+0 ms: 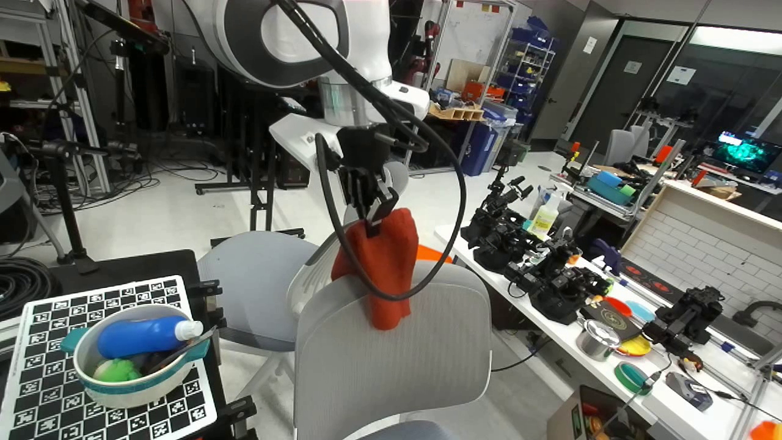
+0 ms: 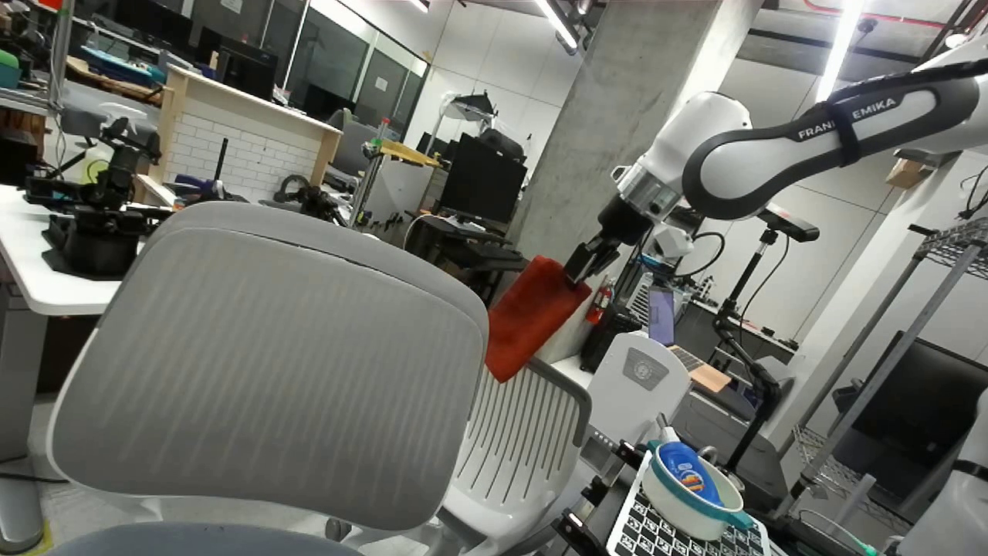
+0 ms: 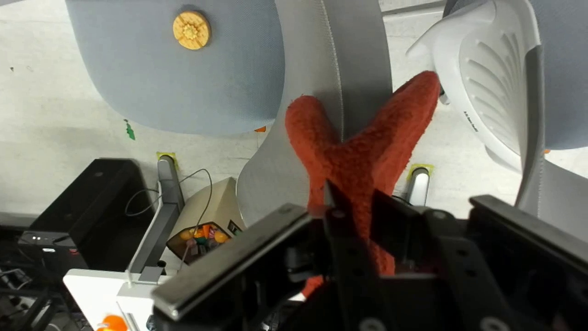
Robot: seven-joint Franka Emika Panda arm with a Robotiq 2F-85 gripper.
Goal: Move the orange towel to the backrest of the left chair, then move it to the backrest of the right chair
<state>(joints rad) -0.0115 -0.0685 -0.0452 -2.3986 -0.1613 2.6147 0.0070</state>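
Observation:
The orange towel, red-orange here, is pinched between the fingers of my gripper. It straddles the top edge of a chair backrest, with one end on the seat side and one on the rear side. Whether its weight rests on the edge I cannot tell. In an exterior view this chair shows its slatted white rear. The other chair stands back to back with it and hides part of the towel's edge.
A round wooden piece lies on the seat below. A white pot with a blue bottle stands on a checkered board beside the chairs. A white table with small black robot arms runs along another side. A black cable loops beside my wrist.

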